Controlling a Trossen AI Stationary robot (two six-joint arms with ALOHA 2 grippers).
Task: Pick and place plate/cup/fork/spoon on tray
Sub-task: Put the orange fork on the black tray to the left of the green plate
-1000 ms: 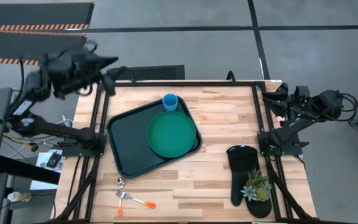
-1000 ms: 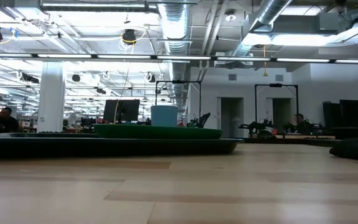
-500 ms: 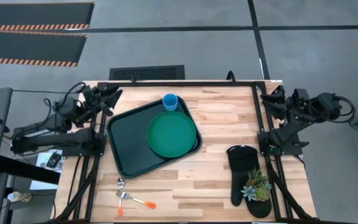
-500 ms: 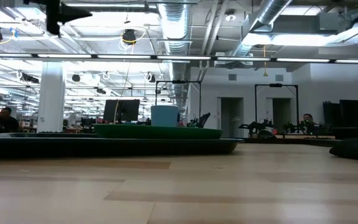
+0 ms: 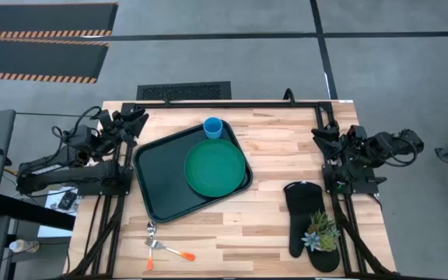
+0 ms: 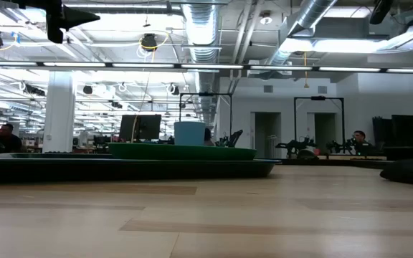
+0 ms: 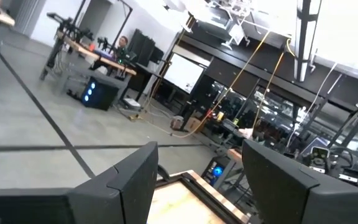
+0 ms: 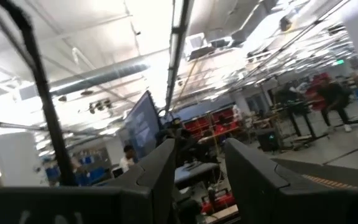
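On the wooden counter [image 5: 286, 155], left of centre, lies the dark tray [image 5: 155, 180], turned at a slight angle. Green plate [image 5: 215, 168] sits on the tray's right half, its right edge reaching the tray's rim. Light blue cup [image 5: 213, 127] stands upright at the tray's far right corner, just beyond the plate. Low view: plate [image 6: 181, 151] seen edge-on atop the tray [image 6: 120, 168], cup [image 6: 189, 132] rising behind it.

Fork [image 5: 171, 250], orange handle, lies on bare counter near the front edge, left side, well apart from the tray. Spoon [image 5: 151, 239] lies crossing it, bowl toward the tray; the two touch or overlap.

Left gripper [image 5: 136, 120] is folded back at the counter's far left corner, fingers [image 7: 126, 180] spread apart, grasping nothing. Right gripper [image 5: 321, 134] is tucked at the right edge of the counter, fingers [image 8: 160, 174] likewise released and empty.

Black oven mitt [image 5: 303, 214] lies near the right front, with a small potted succulent [image 5: 321, 232] resting against its near end. People sit at desks in the room beyond.
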